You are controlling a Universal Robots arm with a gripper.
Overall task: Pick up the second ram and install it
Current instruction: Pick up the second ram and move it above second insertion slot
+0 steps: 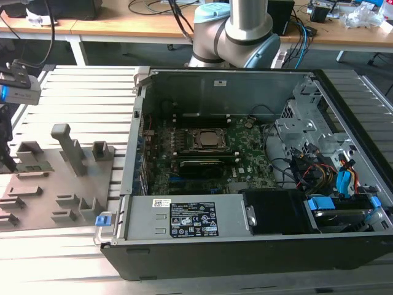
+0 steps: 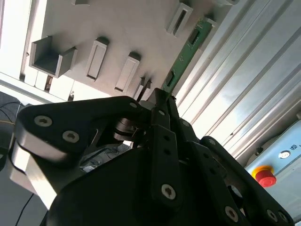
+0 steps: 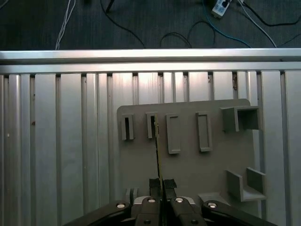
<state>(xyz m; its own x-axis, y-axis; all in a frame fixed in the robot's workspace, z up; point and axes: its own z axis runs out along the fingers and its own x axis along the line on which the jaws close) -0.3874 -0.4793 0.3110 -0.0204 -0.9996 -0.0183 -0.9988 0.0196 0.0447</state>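
The second ram (image 2: 184,54) is a thin green stick held in the air above the fixture plate (image 3: 207,165). In the first wrist view the second ram (image 3: 158,150) appears edge-on as a thin line running from the fingertips to a slot. My gripper (image 2: 159,101) is shut on one end of the stick, with the black fingers (image 3: 154,184) pressed against both faces. In the exterior view the second ram (image 1: 34,166) is held up over the plate at the far left, and the gripper (image 1: 6,147) stands at that view's left edge over it.
An open computer case (image 1: 245,246) stands to the exterior view's right, with the motherboard (image 1: 245,169) and processor socket (image 1: 206,140) inside. Tall grey fixture blocks (image 1: 69,147) rise from the plate. A red stop button (image 2: 265,178) sits by the slatted aluminium table (image 3: 70,141).
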